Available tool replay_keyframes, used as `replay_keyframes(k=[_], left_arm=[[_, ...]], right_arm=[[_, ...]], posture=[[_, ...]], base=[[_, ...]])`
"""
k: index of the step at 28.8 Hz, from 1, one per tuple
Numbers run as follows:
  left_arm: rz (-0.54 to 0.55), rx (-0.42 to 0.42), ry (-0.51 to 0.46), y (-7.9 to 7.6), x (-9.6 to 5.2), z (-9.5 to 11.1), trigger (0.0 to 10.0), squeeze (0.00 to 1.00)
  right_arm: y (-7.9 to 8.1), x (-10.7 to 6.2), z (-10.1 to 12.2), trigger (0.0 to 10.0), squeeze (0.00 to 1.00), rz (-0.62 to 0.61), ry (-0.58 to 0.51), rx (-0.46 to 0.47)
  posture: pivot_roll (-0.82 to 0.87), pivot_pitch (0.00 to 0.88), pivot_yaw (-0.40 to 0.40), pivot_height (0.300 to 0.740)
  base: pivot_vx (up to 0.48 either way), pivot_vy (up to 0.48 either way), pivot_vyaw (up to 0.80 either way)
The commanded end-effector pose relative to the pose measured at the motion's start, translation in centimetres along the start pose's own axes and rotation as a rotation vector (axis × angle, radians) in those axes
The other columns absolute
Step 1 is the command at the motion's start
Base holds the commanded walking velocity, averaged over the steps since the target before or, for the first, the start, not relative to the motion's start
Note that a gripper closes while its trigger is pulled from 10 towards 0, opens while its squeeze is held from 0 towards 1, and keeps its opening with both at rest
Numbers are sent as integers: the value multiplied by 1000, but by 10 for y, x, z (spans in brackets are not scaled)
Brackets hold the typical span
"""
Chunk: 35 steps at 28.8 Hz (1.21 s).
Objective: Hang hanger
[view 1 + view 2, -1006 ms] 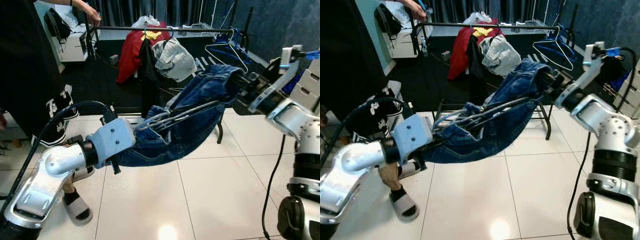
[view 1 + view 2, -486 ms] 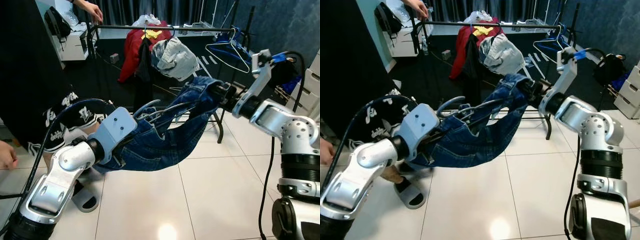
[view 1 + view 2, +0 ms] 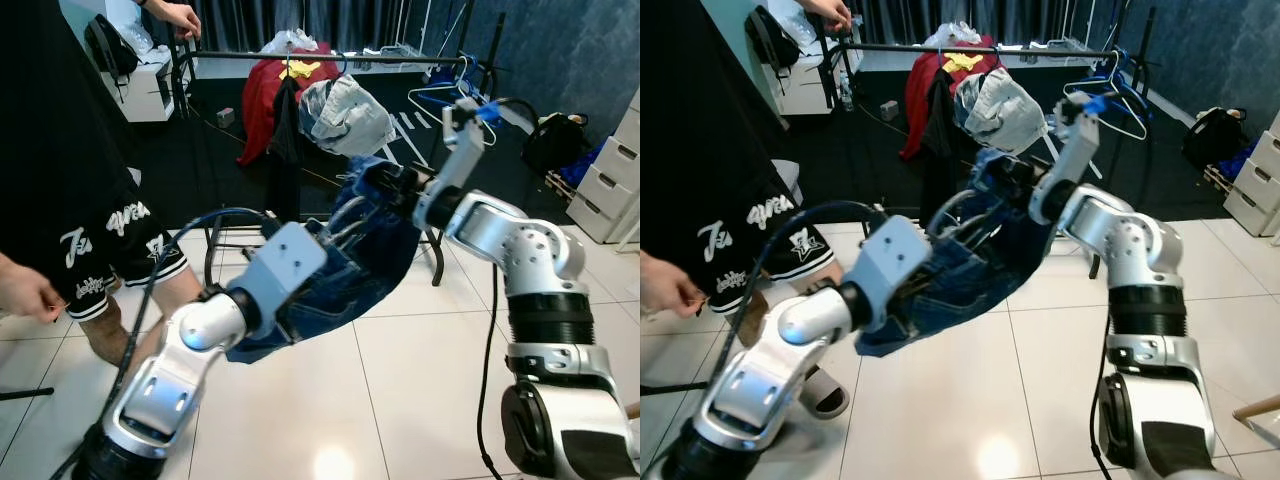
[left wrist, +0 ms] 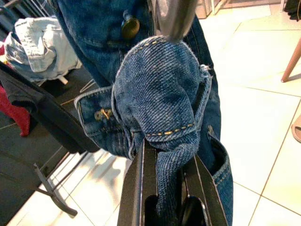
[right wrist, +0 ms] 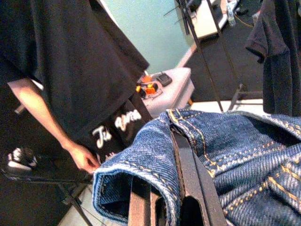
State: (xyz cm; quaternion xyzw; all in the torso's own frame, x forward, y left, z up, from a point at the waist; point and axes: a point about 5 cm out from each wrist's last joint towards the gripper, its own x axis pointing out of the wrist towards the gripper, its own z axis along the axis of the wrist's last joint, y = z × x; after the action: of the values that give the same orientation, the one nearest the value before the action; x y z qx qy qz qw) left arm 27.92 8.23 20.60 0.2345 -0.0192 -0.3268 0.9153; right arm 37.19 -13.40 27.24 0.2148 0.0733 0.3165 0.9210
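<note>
Two hands, left hand (image 4: 162, 197) and right hand (image 5: 162, 200), pinch one jeans (image 3: 360, 270).

I stand on a white tiled floor (image 3: 400, 380), which gives way to a dark floor beyond. A black clothes rack (image 3: 330, 58) stands across that edge, its near legs on the tiles. On the tiles left of the rack are a person's sandalled feet (image 3: 820, 392). A white drawer unit (image 3: 605, 175) stands right of the rack.
</note>
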Motion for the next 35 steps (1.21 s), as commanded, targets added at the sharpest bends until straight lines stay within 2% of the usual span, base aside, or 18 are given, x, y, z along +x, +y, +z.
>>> replay_keyframes(k=[1, 2, 6, 8, 9, 10, 11, 12, 13, 15, 17, 22, 29, 30, 31, 32, 34, 35], left_arm=[[-4, 31, -29, -3, 1, 11, 2235, 0], [-6, 32, -8, -3, 1, 10, 3686, 0], [-8, 37, 11, -2, 1, 8, 4078, 0], [19, 77, 76, 8, -4, 2, 7843, 0], [19, 77, 76, 8, -4, 2, 7843, 0], [56, 99, 124, 19, -10, -5, 9294, 0], [83, 112, 156, 27, -14, -9, 9294, 0], [135, 114, 204, 39, -20, -15, 10000, 0], [135, 114, 204, 39, -20, -15, 10000, 0], [181, 116, 254, 51, -27, -23, 10000, 0], [260, 100, 349, 70, -41, -38, 10000, 0], [301, 75, 399, 78, -50, -46, 10000, 0], [273, 67, 390, 73, -45, -44, 10000, 0], [235, 61, 358, 64, -36, -38, 9765, 0], [235, 61, 358, 64, -36, -38, 9765, 0], [191, 53, 318, 53, -26, -31, 9137, 0], [191, 53, 318, 53, -26, -31, 9137, 0], [131, 43, 273, 37, -15, -22, 8549, 0]], right_arm=[[6, 8, -8, 353, 0, 6, 44, -32], [10, 9, -19, 667, 0, 6, 113, -60], [15, 9, -28, 706, 0, 22, 164, -80], [11, -4, -31, 392, 0, 27, 219, -106], [11, -4, -31, 392, 0, 27, 219, -106], [-1, -14, -22, 353, 0, -14, 204, -114], [-9, -21, -16, 353, 0, -44, 191, -118], [-22, -31, -3, 0, 0, -97, 156, -127], [-22, -31, -3, 0, 0, -97, 156, -127], [-32, -42, 10, 0, 0, -135, 114, -135], [-50, -63, 38, 0, 0, -213, 31, -157], [-59, -78, 57, 0, 0, -255, -21, -176], [-51, -76, 57, 0, 0, -219, -24, -173], [-44, -67, 51, 0, 0, -183, -12, -165], [-44, -67, 51, 0, 0, -183, -12, -165], [-35, -56, 43, 0, 0, -143, 0, -153], [-35, -56, 43, 0, 0, -143, 0, -153], [-22, -40, 33, 0, 0, -88, 11, -132]], posture=[[-149, 0, -40, 740], [-152, 0, -35, 740], [-153, 0, -33, 740], [-155, 0, -31, 740], [-155, 0, -31, 740], [-158, 0, -29, 740], [-158, 0, -29, 740], [-162, 0, -26, 740], [-162, 0, -26, 740], [-165, 0, -22, 740], [-169, 0, -16, 740], [-167, 0, -11, 740], [-167, 0, -9, 740], [-166, 0, -9, 740], [-166, 0, -9, 740], [-168, 0, -8, 740], [-168, 0, -8, 740], [-169, 0, -9, 740]], base=[[0, 0, 0], [0, 0, 0], [0, 0, 0], [0, 0, 0], [0, 0, 0], [0, 0, 0], [0, 0, 0], [0, 0, 0], [0, 0, 0], [0, 0, 0], [0, 0, 0], [0, 0, 0], [0, 0, 0], [0, 0, 0], [0, 0, 0], [0, 0, 0], [0, 0, 0], [0, 0, 0]])
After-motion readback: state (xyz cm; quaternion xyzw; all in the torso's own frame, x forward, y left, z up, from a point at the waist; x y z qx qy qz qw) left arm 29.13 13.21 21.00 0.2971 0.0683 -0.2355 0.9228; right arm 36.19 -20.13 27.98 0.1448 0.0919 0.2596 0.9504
